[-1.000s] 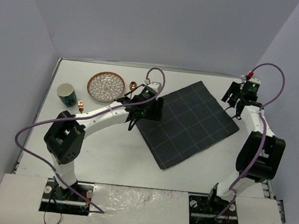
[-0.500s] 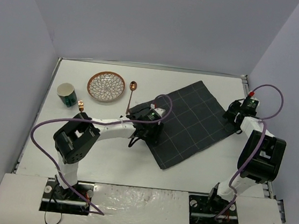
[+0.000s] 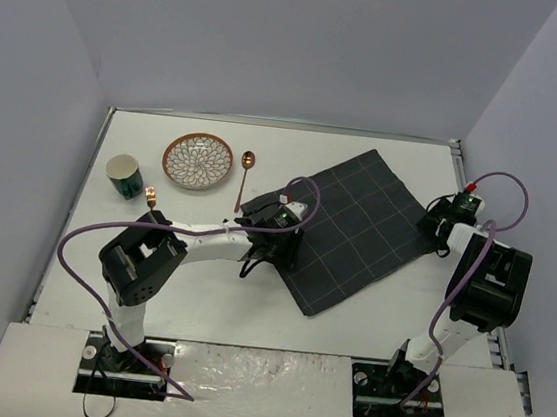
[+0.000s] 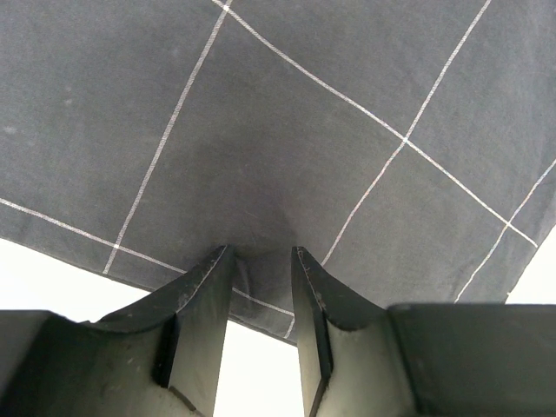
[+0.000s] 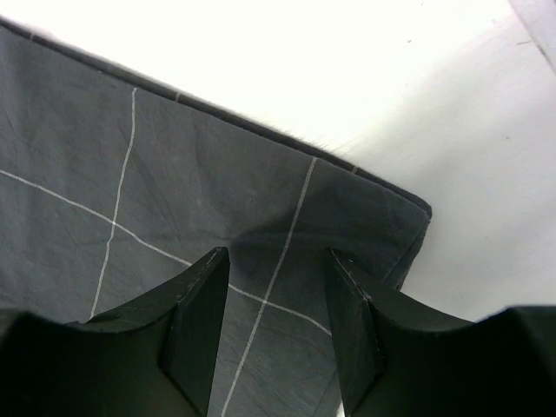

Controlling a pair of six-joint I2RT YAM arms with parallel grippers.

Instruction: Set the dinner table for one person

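The white dinner table [image 3: 199, 290] holds a dark grey cloth [image 3: 357, 228] with thin grid lines, lying diagonally at centre right. My left gripper [image 3: 272, 251] is at the cloth's near left edge. In the left wrist view, my left gripper [image 4: 259, 252] has its jaws a narrow gap apart, straddling that edge of the cloth [image 4: 304, 113], which puckers at the tips. My right gripper [image 3: 435, 232] is low over the cloth's right corner. In the right wrist view, my right gripper [image 5: 276, 254] is partly closed at the cloth [image 5: 174, 174], with bare table [image 5: 347, 69] beyond.
A patterned plate [image 3: 197, 160] lies at the back left with a copper spoon [image 3: 245, 180] beside it. A green and white cup [image 3: 123, 175] and a small copper object [image 3: 150, 195] sit at the left. Grey walls enclose the table.
My left gripper has moved down and toward me onto the cloth's near left edge. My right gripper has moved from the back right down to the cloth's right corner.
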